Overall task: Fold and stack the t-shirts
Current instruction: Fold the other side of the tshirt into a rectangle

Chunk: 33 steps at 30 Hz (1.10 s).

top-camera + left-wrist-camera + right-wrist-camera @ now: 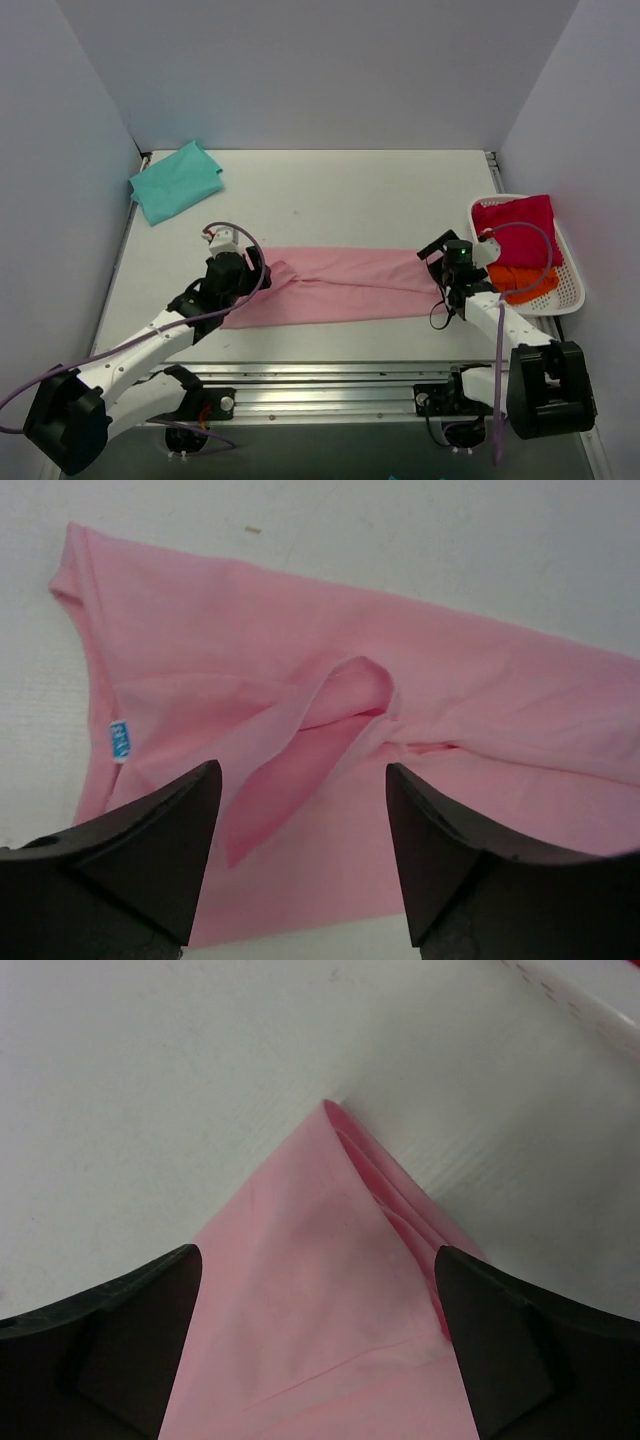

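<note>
The pale pink t-shirt lies folded into a long flat strip across the near middle of the table. My left gripper is open over its left end, where a loose fold of cloth and a small neck tag show. My right gripper is open over the strip's right end, whose layered corner points away from me. Neither gripper holds cloth. The teal t-shirt lies folded at the far left corner.
A white basket at the right edge holds red cloth and orange cloth. White walls close in the table on three sides. A metal rail runs along the near edge.
</note>
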Each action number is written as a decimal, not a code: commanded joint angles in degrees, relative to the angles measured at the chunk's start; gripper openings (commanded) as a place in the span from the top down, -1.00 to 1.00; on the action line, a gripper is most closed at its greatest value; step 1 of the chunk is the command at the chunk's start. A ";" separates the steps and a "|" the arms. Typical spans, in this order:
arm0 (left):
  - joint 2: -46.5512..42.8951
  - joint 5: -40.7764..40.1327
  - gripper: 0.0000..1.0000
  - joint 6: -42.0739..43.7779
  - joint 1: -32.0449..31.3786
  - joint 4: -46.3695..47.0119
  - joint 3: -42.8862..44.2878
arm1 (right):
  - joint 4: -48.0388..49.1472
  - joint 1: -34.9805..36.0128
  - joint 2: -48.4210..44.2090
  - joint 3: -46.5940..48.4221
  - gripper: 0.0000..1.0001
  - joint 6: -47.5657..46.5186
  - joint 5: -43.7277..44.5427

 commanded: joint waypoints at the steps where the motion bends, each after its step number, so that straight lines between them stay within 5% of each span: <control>1: -3.01 -13.32 -0.57 -7.90 -3.97 -6.76 -2.08 | -2.36 0.44 -3.56 -1.80 -1.00 2.78 2.14; 8: -15.21 -22.29 -0.57 -17.93 -11.63 -14.06 -7.97 | -10.44 0.52 -16.55 -3.74 -0.99 2.87 3.72; 14: -16.64 -23.18 -0.55 -12.77 -12.42 -11.27 -6.74 | -13.62 1.14 -25.26 -3.57 -0.95 2.43 2.24; 28: 3.73 -30.30 -0.54 -26.01 -11.46 -11.69 -3.41 | -7.21 2.02 -18.08 0.74 -0.94 -1.00 1.09; 33: 15.76 -21.71 -0.55 -22.43 -4.88 -4.44 -0.50 | -5.71 2.11 -15.09 3.64 -0.94 -1.17 0.82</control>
